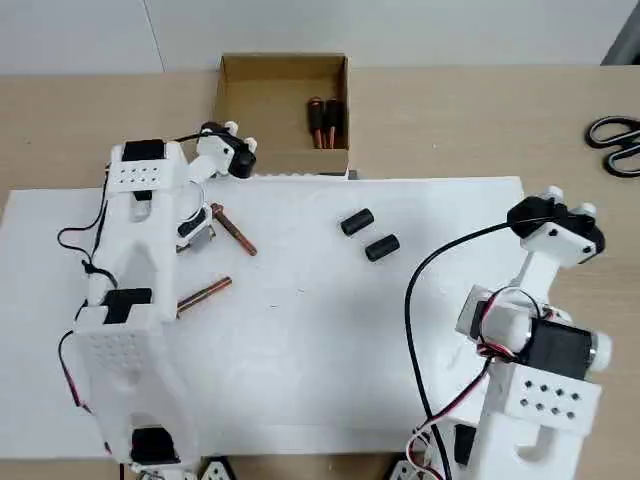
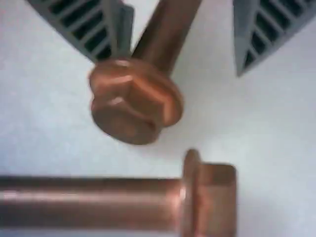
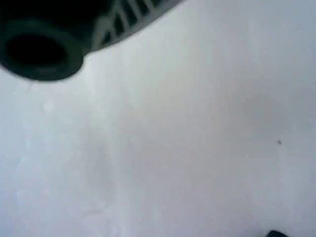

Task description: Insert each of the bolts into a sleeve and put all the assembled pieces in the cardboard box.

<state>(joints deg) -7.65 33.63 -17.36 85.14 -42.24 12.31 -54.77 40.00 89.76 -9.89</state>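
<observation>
Three copper bolts lie on the white mat: one [image 1: 232,230] at my left gripper [image 1: 205,222], one close by it, and another nearer the front. In the left wrist view my left gripper [image 2: 182,61] is open and straddles the first bolt [image 2: 136,103]; one finger [image 2: 98,27] touches its shaft and the other stands apart. The second bolt [image 2: 113,202] lies across close by. Two black sleeves [image 1: 356,221] [image 1: 382,246] rest mid-mat. The cardboard box [image 1: 240,100] holds assembled pieces [image 1: 325,122]. My right arm [image 1: 530,340] stands at the mat's right edge. A dark tube-like shape [image 3: 39,54] sits by its grey ribbed part [image 3: 128,19].
Scissors [image 1: 615,145] lie on the wooden table at the far right. The white mat [image 1: 320,350] covers most of the table between the arms. The box stands just behind the mat's back edge.
</observation>
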